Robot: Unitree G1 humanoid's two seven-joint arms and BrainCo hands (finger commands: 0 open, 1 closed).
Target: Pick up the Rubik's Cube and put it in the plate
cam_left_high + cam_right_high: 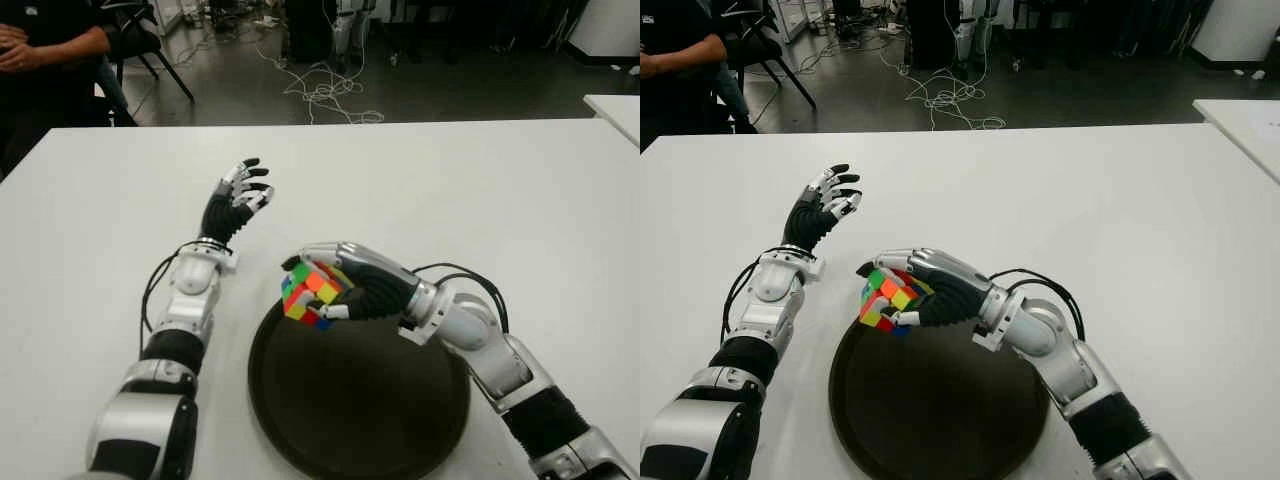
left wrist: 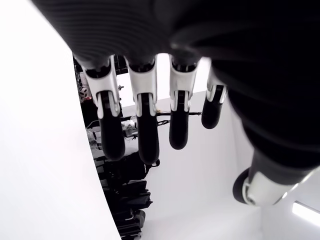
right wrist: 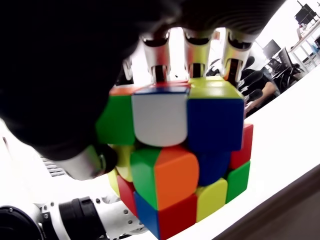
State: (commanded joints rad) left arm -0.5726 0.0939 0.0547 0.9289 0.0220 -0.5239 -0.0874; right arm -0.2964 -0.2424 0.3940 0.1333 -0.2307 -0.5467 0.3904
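Now the right hand (image 1: 355, 285) is gripping the cube (image 1: 311, 293) just above the plate's (image 1: 300, 400) far rim, while the left hand (image 1: 237, 203) is hovering beyond it, fingers loosely spread.

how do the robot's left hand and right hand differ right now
The right hand is curled around the Rubik's Cube; the left hand holds nothing, its fingers loosely spread. The right hand reaches leftward over the far rim of the dark plate; the left hand points away from the robot over the bare white table, left of the plate and farther from the robot. Both are the same black and silver build.
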